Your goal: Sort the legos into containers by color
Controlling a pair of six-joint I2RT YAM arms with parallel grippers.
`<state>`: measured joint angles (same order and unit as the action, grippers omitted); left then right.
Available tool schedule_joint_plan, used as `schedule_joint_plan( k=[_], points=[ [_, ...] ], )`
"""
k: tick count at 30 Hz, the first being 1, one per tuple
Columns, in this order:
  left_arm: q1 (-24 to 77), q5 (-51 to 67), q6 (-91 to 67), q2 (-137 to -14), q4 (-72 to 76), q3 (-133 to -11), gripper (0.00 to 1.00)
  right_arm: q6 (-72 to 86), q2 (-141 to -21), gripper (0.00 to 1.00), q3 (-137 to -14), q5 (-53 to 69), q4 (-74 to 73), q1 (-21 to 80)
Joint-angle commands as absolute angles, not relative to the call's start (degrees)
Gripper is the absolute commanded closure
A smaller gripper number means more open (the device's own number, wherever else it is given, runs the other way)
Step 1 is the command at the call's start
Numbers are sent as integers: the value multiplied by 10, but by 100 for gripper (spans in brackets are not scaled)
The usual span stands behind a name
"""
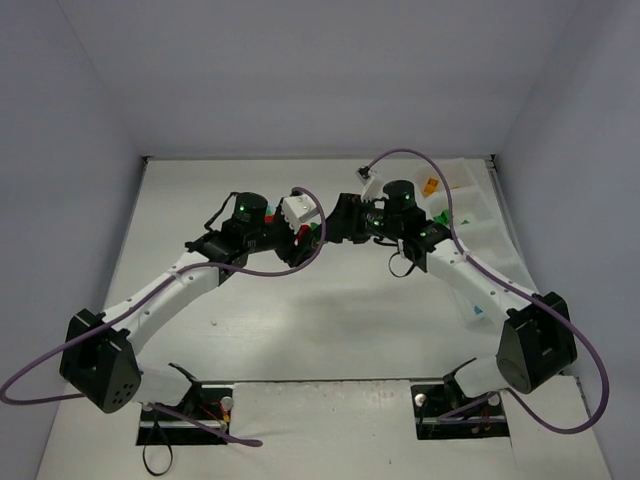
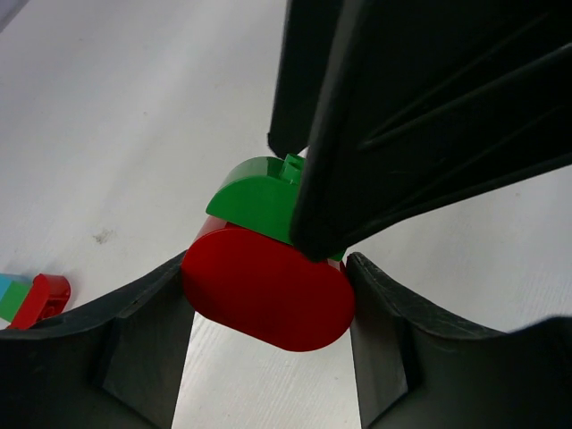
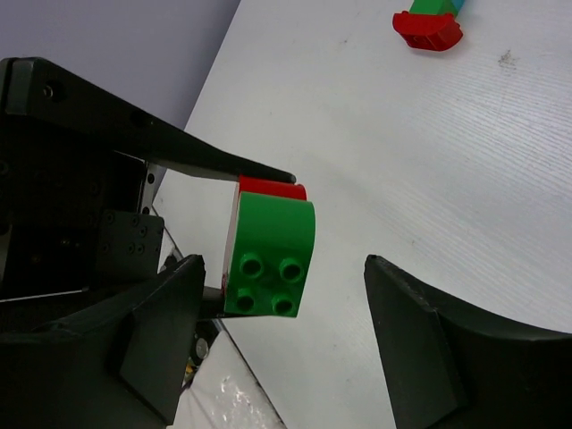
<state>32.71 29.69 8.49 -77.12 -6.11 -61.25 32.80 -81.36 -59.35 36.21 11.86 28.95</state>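
- Two stuck legos, red brick (image 2: 268,290) and green brick (image 3: 273,255), likely need splitting before sorting.
- Hence left gripper (image 2: 268,299) clamps red; right gripper (image 3: 284,268) straddles green, unclosed.

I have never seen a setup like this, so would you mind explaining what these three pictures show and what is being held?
Gladly. The machine is two robot arms bolted to a white table. The overhead picture looks down on both, with the left arm on the left. The other two pictures come from a small camera on each wrist, so the dark shapes along their lower edges are that arm's own fingers. The left fingers are closed on a red brick with a green brick stuck to it. The right fingers stand open on either side of the green brick, and neither touches it yet. A small clump of red, green and blue pieces lies on the table. Far right is a pale tray of compartments, with an orange brick at its far end.
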Motion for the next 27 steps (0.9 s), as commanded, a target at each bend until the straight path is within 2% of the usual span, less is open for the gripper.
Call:
schedule_joint_plan(
  k=[1, 5, 6, 7, 9, 10, 14, 16, 20, 24, 25, 27],
  points=[
    [337, 304, 83, -749, -25, -622, 77, 333, -817, 33, -630, 355, 173, 300],
    [338, 305, 82, -745, -22, -620, 78, 332, -824, 42, -632, 355, 175, 301],
    [338, 303, 83, -746, -22, -621, 77, 333, -824, 49, -631, 356, 175, 301],
    [338, 299, 83, -745, -21, -621, 78, 332, -824, 66, -631, 357, 174, 301],
    [338, 292, 84, -746, -22, -619, 77, 333, -822, 86, -630, 359, 174, 301],
    [338, 289, 85, -747, -21, -617, 77, 333, -820, 100, -630, 359, 174, 301],
    [338, 282, 88, -749, -18, -610, 79, 323, -812, 100, -623, 356, 163, 294],
    [338, 274, 89, -748, -18, -602, 83, 315, -801, 100, -618, 346, 152, 281],
    [338, 266, 88, -743, -14, -587, 84, 282, -773, 100, -609, 330, 118, 206],
    [338, 272, 69, -734, -10, -574, 84, 187, -760, 99, -632, 148, 11, 122],
    [339, 273, 59, -731, -10, -570, 83, 172, -762, 99, -634, 71, 6, 110],
    [338, 279, 48, -722, 9, -558, 83, 173, -773, 98, -633, 6, 4, 73]
  ],
)
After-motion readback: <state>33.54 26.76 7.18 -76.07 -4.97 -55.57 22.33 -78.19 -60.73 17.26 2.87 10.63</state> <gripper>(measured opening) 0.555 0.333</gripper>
